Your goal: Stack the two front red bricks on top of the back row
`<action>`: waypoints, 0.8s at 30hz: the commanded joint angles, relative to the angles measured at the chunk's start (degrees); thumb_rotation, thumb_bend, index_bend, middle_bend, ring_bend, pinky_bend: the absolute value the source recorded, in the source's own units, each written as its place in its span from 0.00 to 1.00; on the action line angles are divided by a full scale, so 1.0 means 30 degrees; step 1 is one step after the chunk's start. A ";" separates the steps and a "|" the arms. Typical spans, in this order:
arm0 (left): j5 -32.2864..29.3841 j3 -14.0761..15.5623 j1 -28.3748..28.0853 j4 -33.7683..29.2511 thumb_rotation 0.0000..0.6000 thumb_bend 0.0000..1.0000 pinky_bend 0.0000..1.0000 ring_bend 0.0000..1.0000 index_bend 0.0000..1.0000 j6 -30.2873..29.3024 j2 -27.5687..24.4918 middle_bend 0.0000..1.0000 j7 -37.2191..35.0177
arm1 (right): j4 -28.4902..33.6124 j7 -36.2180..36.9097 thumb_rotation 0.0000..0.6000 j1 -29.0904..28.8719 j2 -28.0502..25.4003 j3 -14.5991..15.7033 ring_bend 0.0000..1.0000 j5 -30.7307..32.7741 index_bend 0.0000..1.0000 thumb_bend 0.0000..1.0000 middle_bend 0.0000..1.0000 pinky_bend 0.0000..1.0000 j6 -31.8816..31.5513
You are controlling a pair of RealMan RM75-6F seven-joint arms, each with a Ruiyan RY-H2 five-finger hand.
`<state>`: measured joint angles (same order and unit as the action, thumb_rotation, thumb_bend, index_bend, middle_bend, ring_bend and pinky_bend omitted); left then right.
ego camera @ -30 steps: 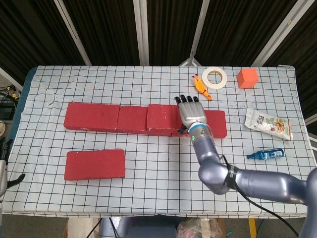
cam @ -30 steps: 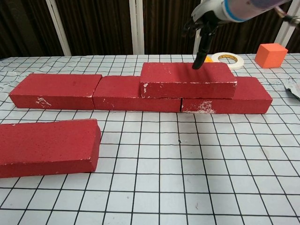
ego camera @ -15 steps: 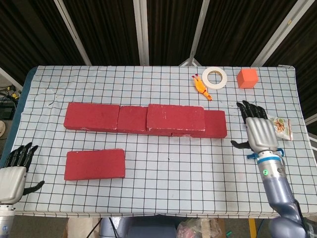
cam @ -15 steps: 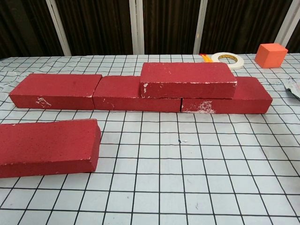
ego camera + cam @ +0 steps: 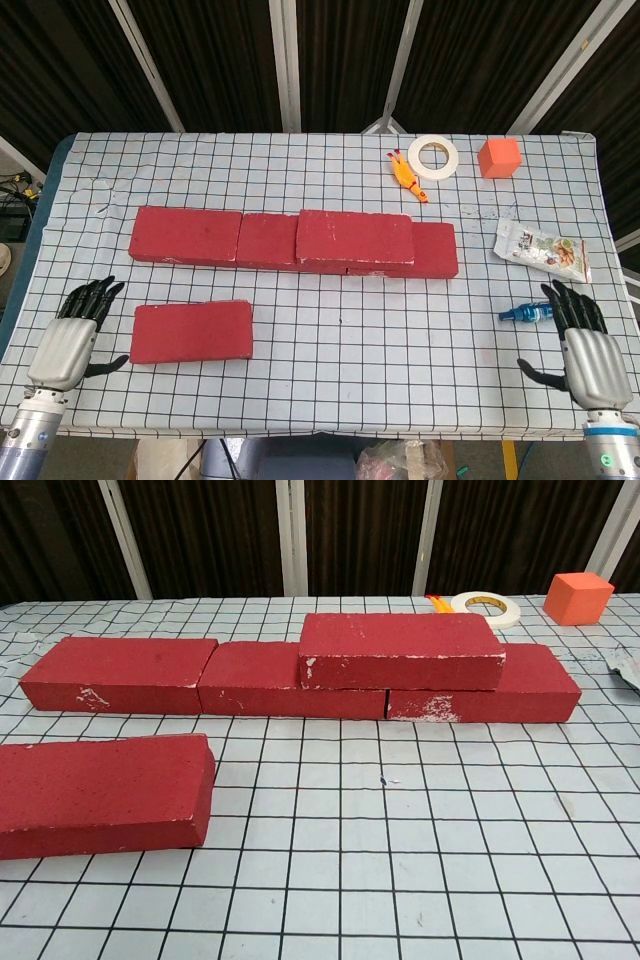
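Head view only: left hand [image 5: 68,338] and right hand [image 5: 588,345], fingers spread, holding nothing, at near table [image 5: 330,390] corners. Stacked brick [image 5: 355,239] tops back row [image 5: 190,235]; front brick [image 5: 191,331] front-left, long axes left-right

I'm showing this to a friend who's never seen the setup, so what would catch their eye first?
Probably the row of red bricks across the middle of the checked table, with one brick already stacked on top. A lone red brick lies in front at the left, next to the open left hand.
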<state>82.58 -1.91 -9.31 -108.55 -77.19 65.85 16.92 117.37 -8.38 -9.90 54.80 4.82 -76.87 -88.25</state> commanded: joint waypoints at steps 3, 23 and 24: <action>-0.2337 -0.0430 -0.1249 -0.1651 1.00 0.00 0.05 0.00 0.00 0.1906 -0.0358 0.00 0.2652 | -0.1192 0.0121 1.00 0.0909 0.1141 0.0554 0.00 -0.0649 0.02 0.18 0.00 0.00 0.0163; -0.8113 -0.0407 -0.3902 -0.1769 1.00 0.00 0.06 0.00 0.00 0.3251 0.2377 0.00 0.7606 | -0.1652 0.0181 1.00 0.1632 0.1357 -0.0172 0.00 -0.0875 0.02 0.18 0.00 0.00 0.1287; -0.8214 -0.0407 -0.4007 -0.1658 1.00 0.00 0.06 0.00 0.00 0.3257 0.2576 0.00 0.7697 | -0.1661 0.0195 1.00 0.1647 0.1332 -0.0208 0.00 -0.0835 0.02 0.18 0.00 0.00 0.1351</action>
<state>58.50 -3.10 -20.77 -114.12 -67.43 72.82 39.54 112.42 -7.90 -5.02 58.89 4.28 -79.47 -84.34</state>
